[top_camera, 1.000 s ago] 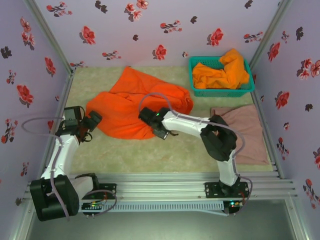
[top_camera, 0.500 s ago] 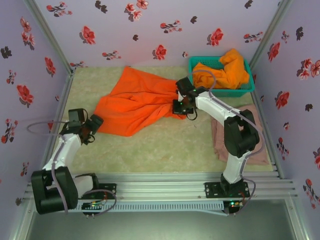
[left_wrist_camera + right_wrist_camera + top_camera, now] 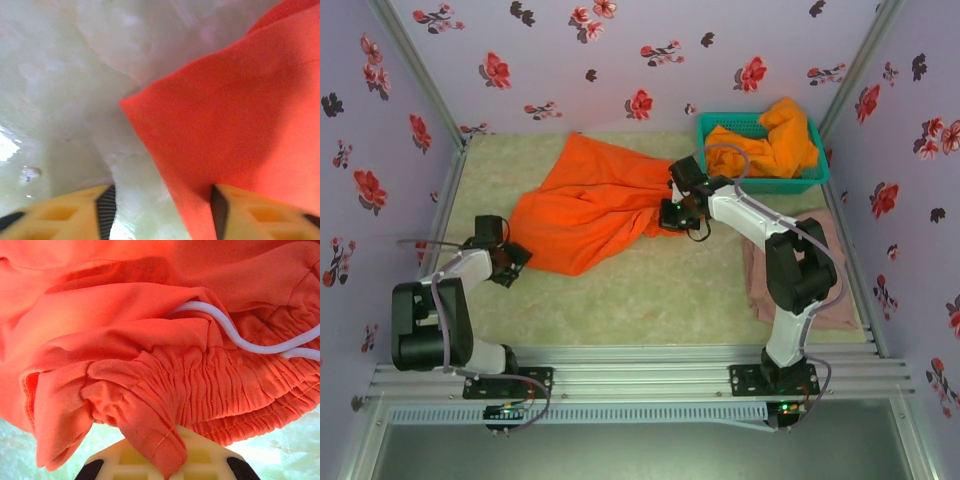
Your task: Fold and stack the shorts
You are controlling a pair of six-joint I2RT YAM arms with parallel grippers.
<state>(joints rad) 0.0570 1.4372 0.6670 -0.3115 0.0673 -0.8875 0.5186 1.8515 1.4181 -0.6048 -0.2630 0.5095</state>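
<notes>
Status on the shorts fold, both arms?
Right gripper shut on the waistband of the spread orange shorts. Left gripper jaws apart at its hem edge, no grip yet. Pink shorts flat at right; nothing blocking.

the left arm (image 3: 455,285) sits folded low beside its base, forearm reaching toward the orange shorts. the left gripper (image 3: 506,262) is down near the surface, its yellow fingers (image 3: 102,212) parted. the right arm (image 3: 790,270) extends far forward, forearm angled left. the right gripper (image 3: 672,214) is clamped on the gathered waistband of the orange shorts (image 3: 590,205).
</notes>
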